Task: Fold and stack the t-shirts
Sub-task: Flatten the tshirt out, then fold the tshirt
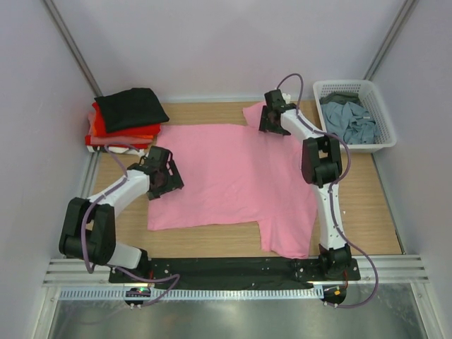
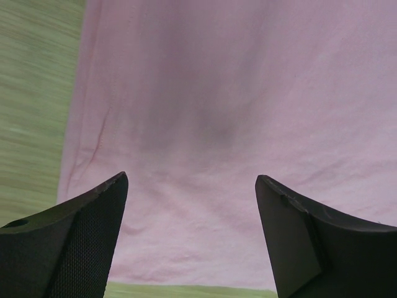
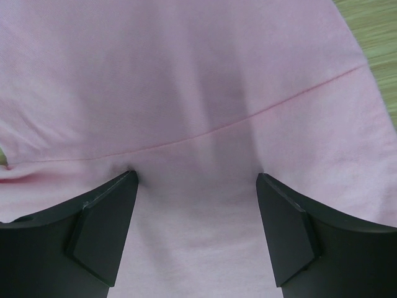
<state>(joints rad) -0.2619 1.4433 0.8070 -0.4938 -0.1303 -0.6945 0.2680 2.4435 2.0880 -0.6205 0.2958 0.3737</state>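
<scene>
A bright pink t-shirt (image 1: pixel 233 176) is spread flat across the middle of the wooden table (image 1: pixel 367 198) in the top view. One sleeve is seen at the upper centre of the frame and the other at the lower right, near the dark base rail.

The left gripper (image 1: pixel 168 180) is placed over the left edge of the pink cloth, at the centre left of the frame. In the left wrist view its claw (image 2: pixel 192 211) is released: the two dark fingers (image 2: pixel 80 242) are spread wide, with only pink fabric and a strip of table seen between and beside them. Nothing is grasped.

The right gripper (image 1: pixel 267 127) is set over the upper sleeve. In the right wrist view this claw (image 3: pixel 197 211) is likewise released, its fingers (image 3: pixel 99 230) held apart just over the cloth below a stitched seam (image 3: pixel 248 121). Whether the tips touch the fabric cannot be told.

At the upper left of the top view a folded stack is seen, with a black t-shirt (image 1: pixel 131 107) on top, a red one (image 1: pixel 106 127) beneath it and an orange one (image 1: pixel 134 139) lower still.

At the upper right a white lattice basket (image 1: pixel 381 106) is found, with a crumpled grey-blue t-shirt (image 1: pixel 349 120) and a dark olive one (image 1: pixel 342 97) inside it.
</scene>
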